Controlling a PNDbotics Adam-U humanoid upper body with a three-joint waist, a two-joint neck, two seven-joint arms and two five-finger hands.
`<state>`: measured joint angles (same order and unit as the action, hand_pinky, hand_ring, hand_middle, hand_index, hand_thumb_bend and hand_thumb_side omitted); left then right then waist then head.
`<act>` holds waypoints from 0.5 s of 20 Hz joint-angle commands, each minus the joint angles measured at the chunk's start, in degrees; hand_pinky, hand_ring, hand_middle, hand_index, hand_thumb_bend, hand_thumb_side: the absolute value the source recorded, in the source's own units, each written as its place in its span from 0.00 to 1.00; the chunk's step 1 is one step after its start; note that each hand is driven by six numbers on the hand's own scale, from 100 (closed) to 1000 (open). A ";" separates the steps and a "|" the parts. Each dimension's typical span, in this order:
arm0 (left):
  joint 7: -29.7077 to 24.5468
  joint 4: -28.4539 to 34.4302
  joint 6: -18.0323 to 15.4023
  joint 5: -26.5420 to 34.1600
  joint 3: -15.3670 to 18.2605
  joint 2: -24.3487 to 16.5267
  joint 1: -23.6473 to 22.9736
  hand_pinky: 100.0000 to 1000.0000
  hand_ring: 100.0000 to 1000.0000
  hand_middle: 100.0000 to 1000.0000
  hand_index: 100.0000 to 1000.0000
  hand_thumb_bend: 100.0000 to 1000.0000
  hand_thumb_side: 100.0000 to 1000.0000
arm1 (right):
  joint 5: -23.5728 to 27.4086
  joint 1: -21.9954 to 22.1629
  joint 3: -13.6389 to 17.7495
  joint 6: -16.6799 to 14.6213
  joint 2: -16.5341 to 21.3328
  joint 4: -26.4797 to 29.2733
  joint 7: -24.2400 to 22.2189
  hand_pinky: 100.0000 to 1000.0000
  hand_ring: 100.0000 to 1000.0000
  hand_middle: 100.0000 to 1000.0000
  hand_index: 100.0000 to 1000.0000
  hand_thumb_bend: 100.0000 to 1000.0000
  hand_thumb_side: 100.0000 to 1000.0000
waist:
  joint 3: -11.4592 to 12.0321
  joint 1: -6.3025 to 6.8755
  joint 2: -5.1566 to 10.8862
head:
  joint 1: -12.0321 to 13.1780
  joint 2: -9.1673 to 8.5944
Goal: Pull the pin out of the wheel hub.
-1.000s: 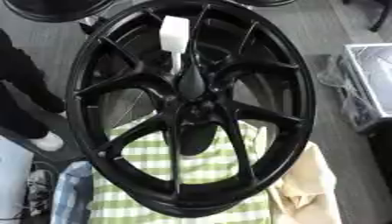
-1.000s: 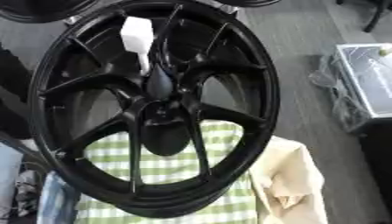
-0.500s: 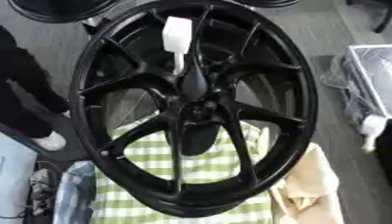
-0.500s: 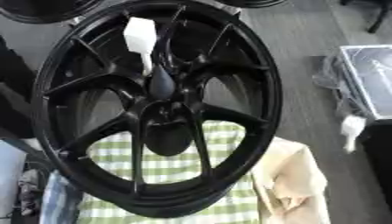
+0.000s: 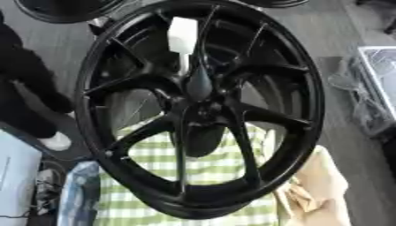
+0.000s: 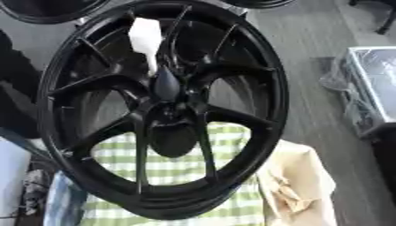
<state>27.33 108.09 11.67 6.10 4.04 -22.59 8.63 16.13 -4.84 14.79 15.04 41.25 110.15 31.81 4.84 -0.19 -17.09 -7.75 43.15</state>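
Pin seated in the hub, no robot hand in sight.

A black wheel (image 5: 203, 110) lay on a green-checked cloth (image 5: 209, 167), filling both views. The white-handled pin (image 5: 182, 37) stood in the hub (image 5: 198, 112), its handle up toward the far rim. A tan cloth (image 6: 298, 185) lay at the wheel's lower right. Neither hand showed, so their state went unseen.

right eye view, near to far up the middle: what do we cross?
Green checked cloth → near rim of the black wheel → wheel hub → white pin standing out of the hub → far rim. No robot hand shows in either view.
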 commanded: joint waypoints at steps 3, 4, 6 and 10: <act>-0.26 1.24 -0.27 -0.19 0.05 -0.37 0.80 0.79 0.69 0.70 0.73 0.18 0.70 | 4.99 -5.59 -5.45 -6.46 -1.16 4.36 -2.17 0.89 0.72 0.65 0.77 0.00 0.57 | 0.27 0.18 1.56 | -1.11 -0.80; -0.27 1.24 -0.32 -0.18 0.02 -0.30 0.83 0.79 0.69 0.70 0.73 0.18 0.70 | 5.41 -6.62 -6.59 -6.84 -2.29 4.26 -2.59 0.88 0.72 0.65 0.77 0.00 0.58 | 0.29 0.22 1.59 | -1.11 -0.91; -0.25 1.26 -0.46 -0.12 -0.04 -0.07 0.92 0.79 0.69 0.70 0.73 0.18 0.70 | 6.04 -8.67 -8.68 -7.34 -5.02 3.14 -3.61 0.89 0.71 0.64 0.77 0.00 0.62 | 0.31 0.30 1.61 | -0.99 -1.15; -0.25 1.32 -0.81 0.03 -0.28 0.44 1.41 0.79 0.69 0.69 0.73 0.18 0.70 | 4.91 -11.45 -10.67 -7.76 -10.21 -1.23 -5.37 0.89 0.72 0.65 0.78 0.00 0.70 | 0.39 0.48 1.62 | -0.74 -1.53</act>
<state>27.06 108.42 11.23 6.11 3.66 -21.53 9.42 21.36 -15.64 4.34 7.53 31.33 109.51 27.02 5.18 0.21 -16.71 -8.62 42.46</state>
